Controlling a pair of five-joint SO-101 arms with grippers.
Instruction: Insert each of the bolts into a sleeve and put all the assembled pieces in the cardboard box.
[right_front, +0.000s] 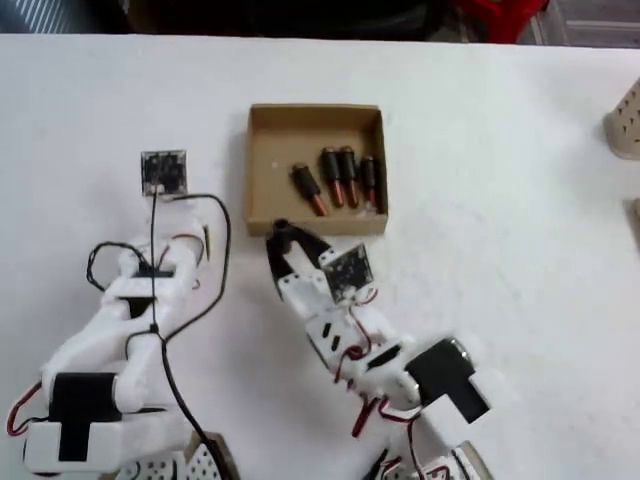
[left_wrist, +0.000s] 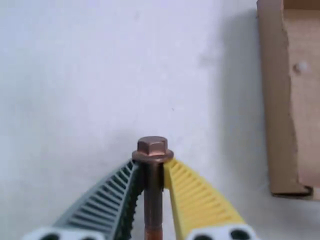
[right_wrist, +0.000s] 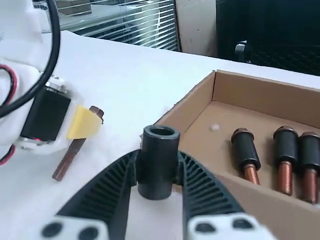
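Done: four assembled pieces (right_front: 331, 172) lie in the box (right_front: 272, 150), side by side from its middle toward its 3 o'clock wall in the high view.
Left arm: your left end effector (left_wrist: 152, 169) is clamped on a bare bolt (left_wrist: 152, 148), whose head pokes out past the fingertips. It sits over the worktop (right_front: 480, 200) at about 8 o'clock from the box and apart from it.
Right arm: your right end effector (right_wrist: 158, 167) grips an empty sleeve (right_wrist: 158, 147). The bore is open at its upper end, and the sleeve is just beside the box's 6 o'clock wall, outside it.
Bolt to sleeve: they are near each other but apart. The bolt tip has not entered the bore, and the two axes do not look lined up.
Progress: I judge you are well along, with four pieces boxed and one pair in hand, unjoined.
Left to do: line the bolt up with the bore, push it in, then put that piece in the box beside the others.
Unknown: I cannot tell whether more loose parts lie beyond these views.
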